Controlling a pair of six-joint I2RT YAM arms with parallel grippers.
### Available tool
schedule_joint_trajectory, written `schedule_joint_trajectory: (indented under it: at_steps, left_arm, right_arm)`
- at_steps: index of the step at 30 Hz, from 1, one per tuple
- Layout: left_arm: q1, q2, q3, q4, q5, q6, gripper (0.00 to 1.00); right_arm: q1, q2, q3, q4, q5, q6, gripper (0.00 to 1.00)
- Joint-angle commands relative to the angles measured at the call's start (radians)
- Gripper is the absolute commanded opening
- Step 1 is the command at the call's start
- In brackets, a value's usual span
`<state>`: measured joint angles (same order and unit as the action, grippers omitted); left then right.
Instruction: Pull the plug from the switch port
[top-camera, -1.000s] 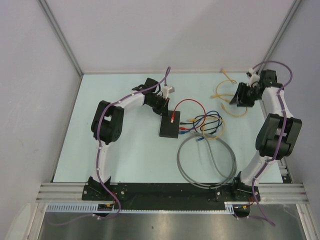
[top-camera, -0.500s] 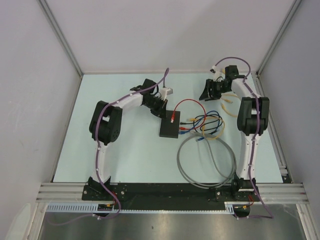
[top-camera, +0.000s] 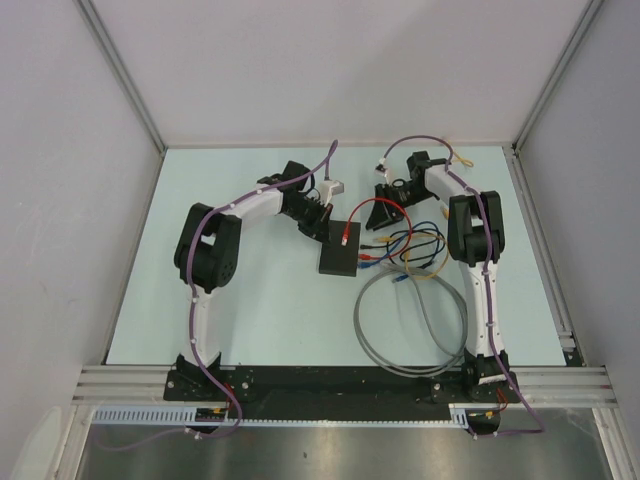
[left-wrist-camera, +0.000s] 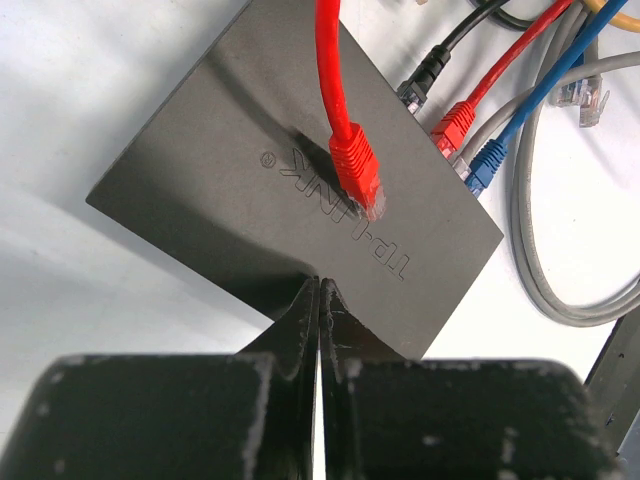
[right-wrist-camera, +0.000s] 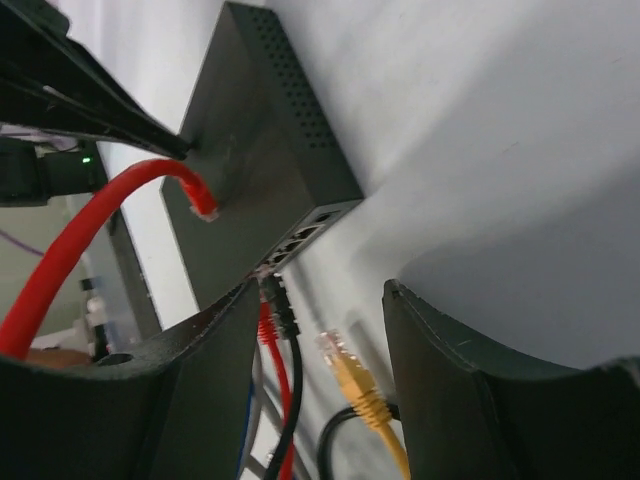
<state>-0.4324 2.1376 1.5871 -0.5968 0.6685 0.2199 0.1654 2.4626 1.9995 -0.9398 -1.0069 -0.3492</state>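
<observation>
black switch (top-camera: 338, 256) under the closed, empty left claw (left-wrist-camera: 320, 292) — the spread, empty right claw (top-camera: 380, 214) has swung in close.

My left arm (top-camera: 200, 318) and right arm (top-camera: 483, 310) are white tubes with chunky black joints (top-camera: 208, 250), a purple cable (top-camera: 333, 153) clipped along each. Left tool (left-wrist-camera: 319, 290) has scuffed, speckled black fingers (left-wrist-camera: 288, 345).

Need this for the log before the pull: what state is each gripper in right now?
Left gripper: closed, holding nothing, tips against the flat matte-black rectangular switch.
Right gripper: open, holding nothing.
</observation>
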Motion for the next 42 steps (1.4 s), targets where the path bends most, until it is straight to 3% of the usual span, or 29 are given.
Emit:
schedule_joint_trajectory:
  at_steps: [1,7,23,42]
  left_arm:
    - [-0.002,0.03,-0.003,-0.043,-0.056,0.052,0.0]
    - [-0.008,0.031,0.001,-0.041,-0.078,0.055,0.0]
    - [-0.022,0.033,-0.016,-0.037,-0.092,0.05,0.0]
    - [-0.031,0.035,-0.016,-0.034,-0.106,0.053,0.0]
  right_arm:
    - [0.005,0.015,-0.009,-0.083,-0.056,-0.071,0.58]
    - [0.036,0.068,-0.015,-0.234,-0.076,-0.22,0.55]
    - [0.08,0.091,-0.013,-0.183,-0.013,-0.18,0.42]
    - [0.089,0.122,0.004,-0.165,0.01,-0.136,0.36]
